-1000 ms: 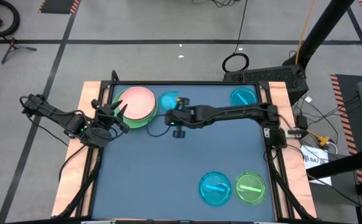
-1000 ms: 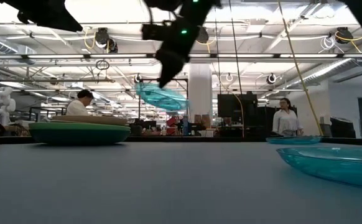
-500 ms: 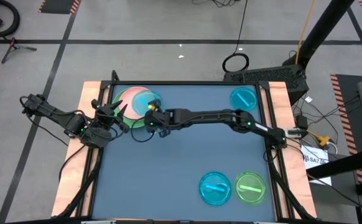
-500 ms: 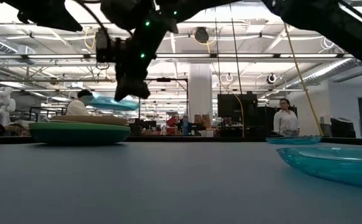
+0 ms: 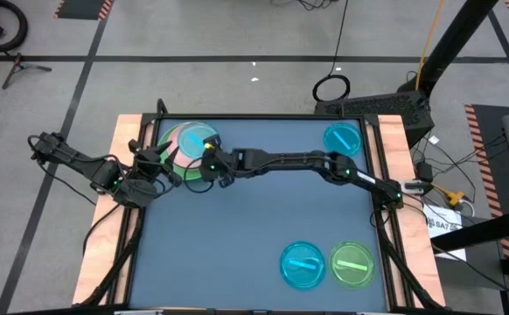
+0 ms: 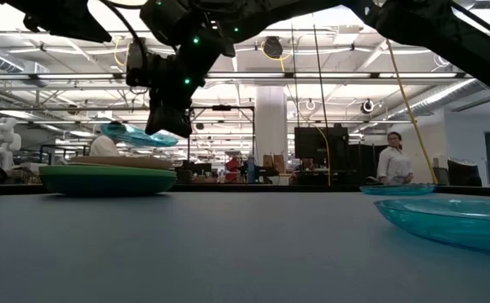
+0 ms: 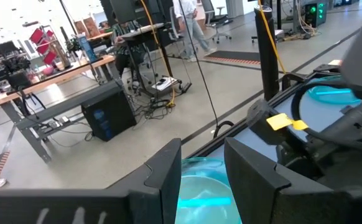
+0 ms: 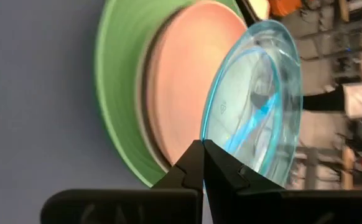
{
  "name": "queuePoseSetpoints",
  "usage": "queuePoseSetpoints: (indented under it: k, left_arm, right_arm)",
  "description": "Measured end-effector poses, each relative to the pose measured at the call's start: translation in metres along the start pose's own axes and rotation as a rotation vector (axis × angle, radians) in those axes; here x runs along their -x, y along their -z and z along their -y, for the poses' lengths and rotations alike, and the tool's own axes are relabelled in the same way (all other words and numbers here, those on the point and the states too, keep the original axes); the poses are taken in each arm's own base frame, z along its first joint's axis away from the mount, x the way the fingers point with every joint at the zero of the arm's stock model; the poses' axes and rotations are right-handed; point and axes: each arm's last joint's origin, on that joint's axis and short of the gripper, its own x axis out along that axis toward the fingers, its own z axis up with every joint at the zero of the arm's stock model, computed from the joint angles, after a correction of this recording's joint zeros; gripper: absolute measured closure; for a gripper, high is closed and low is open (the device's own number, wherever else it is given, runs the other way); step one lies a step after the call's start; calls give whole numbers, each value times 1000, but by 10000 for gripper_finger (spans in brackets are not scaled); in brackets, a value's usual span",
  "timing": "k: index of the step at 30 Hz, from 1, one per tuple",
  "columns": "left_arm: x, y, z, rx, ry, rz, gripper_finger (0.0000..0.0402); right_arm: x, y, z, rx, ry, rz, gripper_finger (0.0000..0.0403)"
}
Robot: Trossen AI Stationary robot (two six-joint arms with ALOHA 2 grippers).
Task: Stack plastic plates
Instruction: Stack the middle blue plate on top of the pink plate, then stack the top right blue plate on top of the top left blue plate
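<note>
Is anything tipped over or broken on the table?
Nothing broken. Only the small blue plate is tilted, because the right pincer holds it by its rim above the stack of plates. The other plates lie flat.

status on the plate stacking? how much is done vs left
Done: a stack with a pink plate on green ones stands at the table's far left. In hand: the right tool is shut on a small blue plate held above that stack, not yet released. Left: one blue plate far right, another blue plate and a lime plate near right. The left tool waits beside the stack.
</note>
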Motion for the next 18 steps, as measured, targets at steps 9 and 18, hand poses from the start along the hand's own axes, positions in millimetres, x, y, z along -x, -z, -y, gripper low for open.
queuePoseSetpoints:
  k: [9, 18]
  left_arm:
    - [0, 0, 0, 0, 0, 0, 272]
    - [0, 0, 0, 0, 1, 0, 272]
  right_arm:
    - [-3, 5, 3, -40, -42, 31, 393]
    - [-7, 11, 7, -168, -83, 41, 345]
